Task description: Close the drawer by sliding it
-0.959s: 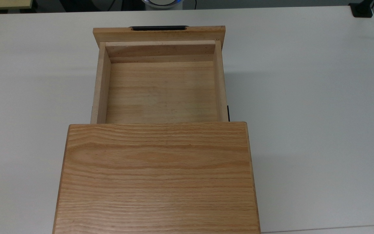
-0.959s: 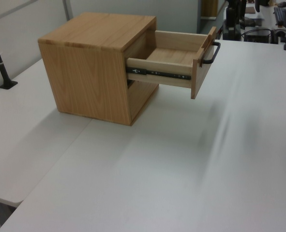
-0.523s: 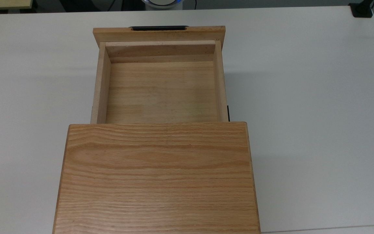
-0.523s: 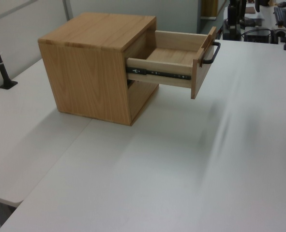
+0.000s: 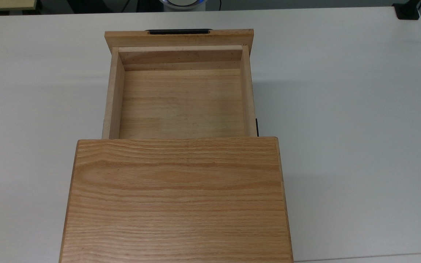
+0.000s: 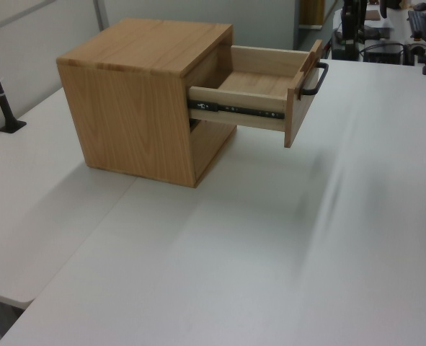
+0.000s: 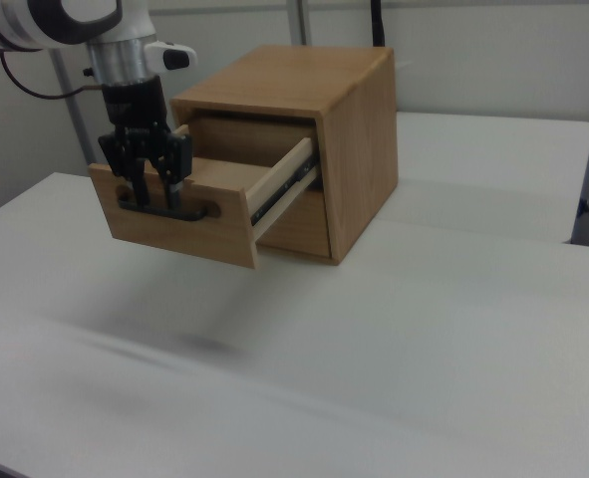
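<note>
**Ana:** Right view first, working from the near edge outward: bare white table fills the lower frame, then the drawer hangs out over it at left centre, pulled well clear of the cabinet in the upper middle. Why is the arm sitting there?

**Ben:** I judge it is lined up to push. The gripper points down in the upper left of the frame, toward the front panel and its black handle. That is the face a closing slide would load, straight along the metal runner.

**Ana:** Are the fingers clenched on the bar?

**Ben:** They have a gap between them, so I read them as parted, not grasping the handle. Whether a fingertip touches the bar I cannot tell.

**Ana:** And from above?

**Ben:** Top view, near to far: the cabinet's oak top covers the lower centre, the drawer's empty box stretches beyond it toward the upper centre, and the handle lies at the far edge of the front panel. Left view has the cabinet at upper left and the drawer jutting toward the upper right, with its runner exposed.

**Ana:** Anything different from a second ago?

**Ben:** Only the gripper's fingers, which have drawn closer together. The drawer shows the same extension in the top and left views, and the handle sits at the same spot. Closing has not begun.
</note>
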`<state>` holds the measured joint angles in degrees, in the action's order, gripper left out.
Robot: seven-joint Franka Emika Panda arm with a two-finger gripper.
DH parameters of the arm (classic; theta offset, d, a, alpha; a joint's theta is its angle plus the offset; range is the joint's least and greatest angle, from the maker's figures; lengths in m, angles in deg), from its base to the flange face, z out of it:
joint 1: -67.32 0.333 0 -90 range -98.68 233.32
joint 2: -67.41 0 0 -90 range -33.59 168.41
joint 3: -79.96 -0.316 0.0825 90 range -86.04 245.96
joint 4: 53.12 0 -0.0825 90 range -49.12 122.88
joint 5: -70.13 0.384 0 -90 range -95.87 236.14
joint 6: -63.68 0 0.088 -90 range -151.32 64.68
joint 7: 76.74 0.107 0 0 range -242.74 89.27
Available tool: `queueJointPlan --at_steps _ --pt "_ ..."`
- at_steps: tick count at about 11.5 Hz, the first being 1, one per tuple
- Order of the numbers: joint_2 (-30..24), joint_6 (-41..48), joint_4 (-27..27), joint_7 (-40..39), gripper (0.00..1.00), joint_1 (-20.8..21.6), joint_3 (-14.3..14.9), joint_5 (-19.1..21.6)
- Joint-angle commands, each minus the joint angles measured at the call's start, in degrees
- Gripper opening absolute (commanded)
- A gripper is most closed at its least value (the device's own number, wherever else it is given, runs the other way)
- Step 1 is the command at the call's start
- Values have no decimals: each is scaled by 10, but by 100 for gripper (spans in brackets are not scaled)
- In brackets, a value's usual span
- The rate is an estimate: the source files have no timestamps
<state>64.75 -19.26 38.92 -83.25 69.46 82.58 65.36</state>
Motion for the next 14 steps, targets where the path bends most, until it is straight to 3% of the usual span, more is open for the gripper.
queueJointPlan --at_steps 1,3,9,14 --pt "0 24 -8 -17 10 3 2 26" --pt "3 23 -4 -17 2 6 -3 31" --pt "34 12 2 -11 0 38 -4 57" --pt "61 -119 19 19 0 50 -4 77"
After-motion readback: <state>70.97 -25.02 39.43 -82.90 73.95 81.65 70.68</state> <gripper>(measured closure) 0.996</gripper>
